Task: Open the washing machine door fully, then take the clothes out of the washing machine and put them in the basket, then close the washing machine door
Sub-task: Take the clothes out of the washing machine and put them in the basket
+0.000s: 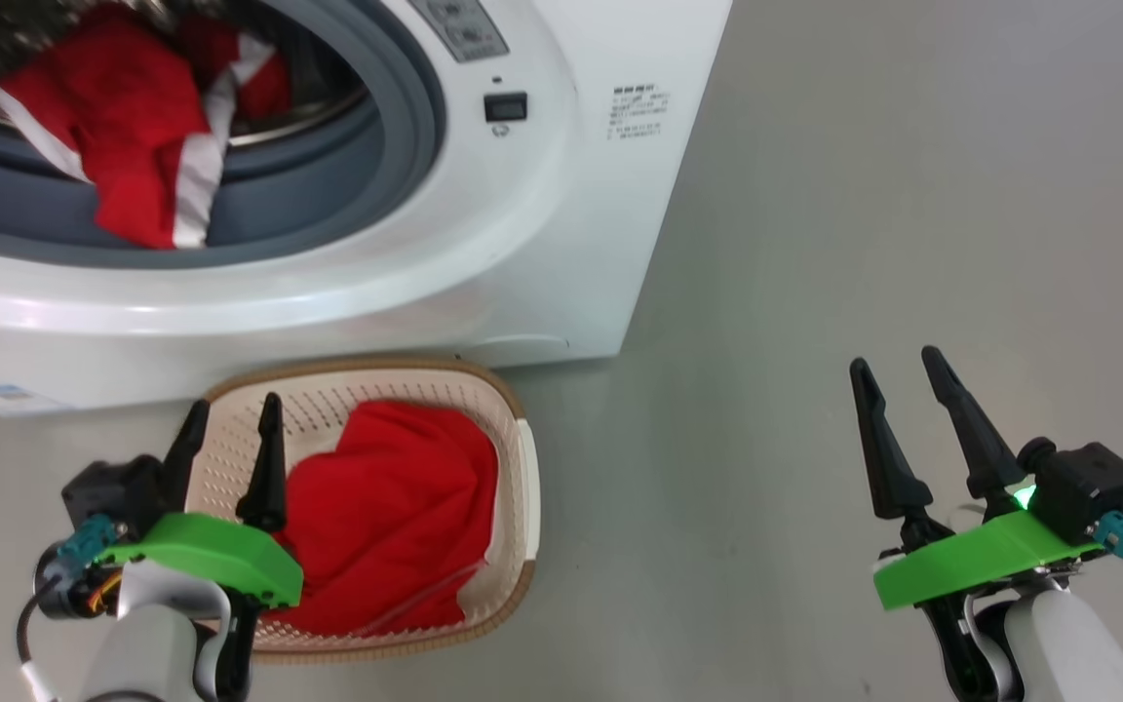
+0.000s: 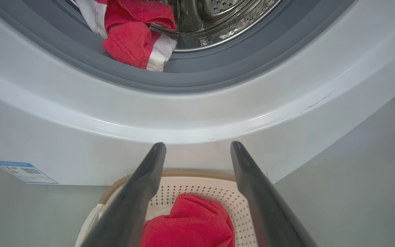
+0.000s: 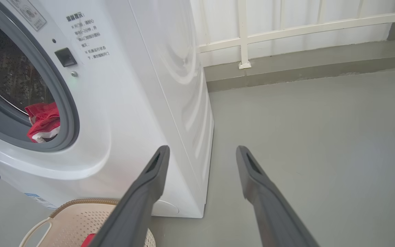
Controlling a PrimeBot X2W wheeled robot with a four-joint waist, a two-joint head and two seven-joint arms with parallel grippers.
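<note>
The white washing machine fills the upper left, its door out of view and its mouth uncovered. Red clothes with white stripes hang over the grey gasket; they appear again as clothes in the left wrist view and clothes in the right wrist view. A red garment lies in the cream basket on the floor before the machine. My left gripper hovers open over the basket's left side, empty. Off to the right, above bare floor, my right gripper is open and empty.
Grey floor stretches to the right of the machine. In the right wrist view a white railing and a low kerb run along the far wall. A blue label sits on the machine's lower front.
</note>
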